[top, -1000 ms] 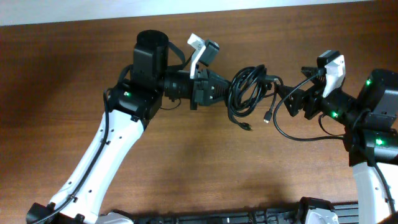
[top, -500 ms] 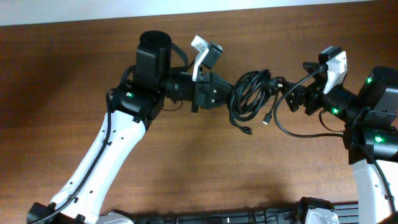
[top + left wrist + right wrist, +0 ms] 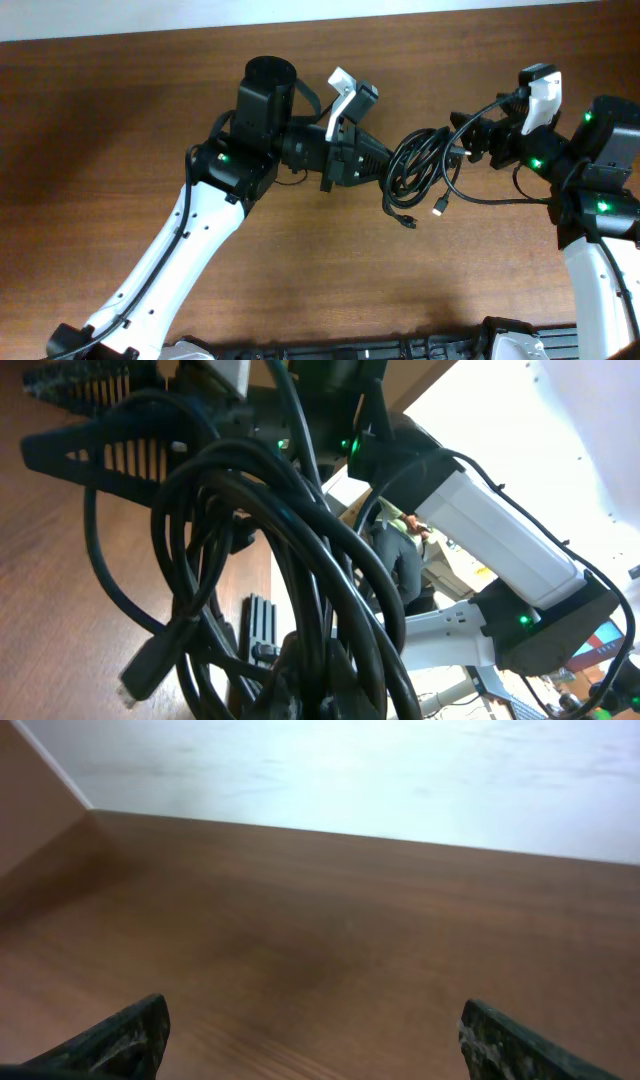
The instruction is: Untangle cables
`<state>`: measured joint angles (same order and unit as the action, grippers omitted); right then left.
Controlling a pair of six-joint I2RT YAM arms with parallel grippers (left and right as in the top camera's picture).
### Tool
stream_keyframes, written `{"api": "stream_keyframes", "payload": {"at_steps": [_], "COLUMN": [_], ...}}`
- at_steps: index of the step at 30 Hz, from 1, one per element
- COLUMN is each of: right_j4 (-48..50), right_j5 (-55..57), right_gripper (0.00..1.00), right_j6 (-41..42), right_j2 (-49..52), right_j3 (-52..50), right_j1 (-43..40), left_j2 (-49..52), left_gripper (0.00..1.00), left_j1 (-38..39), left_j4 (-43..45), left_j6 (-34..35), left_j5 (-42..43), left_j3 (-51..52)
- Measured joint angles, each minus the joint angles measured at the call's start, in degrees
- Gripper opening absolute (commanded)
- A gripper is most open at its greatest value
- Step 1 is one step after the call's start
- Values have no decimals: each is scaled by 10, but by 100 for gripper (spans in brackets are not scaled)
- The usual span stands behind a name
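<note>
**Left tool pinches the bundle, right tool waits wide**

Overhead: the left tool (image 3: pixel 386 166) is pressed together on the near edge of the tangled cables (image 3: pixel 415 165). It seems to hold the knot steady above the counter (image 3: pixel 300 280) so the loose ends hang free. The right tool (image 3: pixel 463 152) sits just beside the bundle's far side.

Left wrist: the cables (image 3: pixel 300 560) fill the view, with one plug (image 3: pixel 140 675) dangling low.

Right wrist: the fingertips (image 3: pixel 110 1040) are spread with nothing between them, probably ready to take a strand
</note>
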<state>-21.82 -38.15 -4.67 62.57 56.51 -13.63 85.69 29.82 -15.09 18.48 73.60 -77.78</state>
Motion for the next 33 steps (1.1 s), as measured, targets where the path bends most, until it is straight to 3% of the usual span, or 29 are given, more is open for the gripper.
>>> {"api": "stream_keyframes", "payload": {"at_steps": [13, 26, 33], "right_j4": [-43, -95, -117], "right_j5": [110, 151, 143], "right_gripper": [92, 92, 94], "right_j6": [84, 93, 92], "right_j2": [0, 1, 1], "right_j3": [0, 0, 0], "right_j1": [0, 0, 0], "left_j2": [-10, -47, -49], "left_gripper": [0, 0, 0], "left_j1": [-18, -112, -122], "left_j4": [22, 23, 23], "left_j6": [2, 2, 1], "left_j5": [10, 20, -3], "left_j3": [0, 0, 0]}}
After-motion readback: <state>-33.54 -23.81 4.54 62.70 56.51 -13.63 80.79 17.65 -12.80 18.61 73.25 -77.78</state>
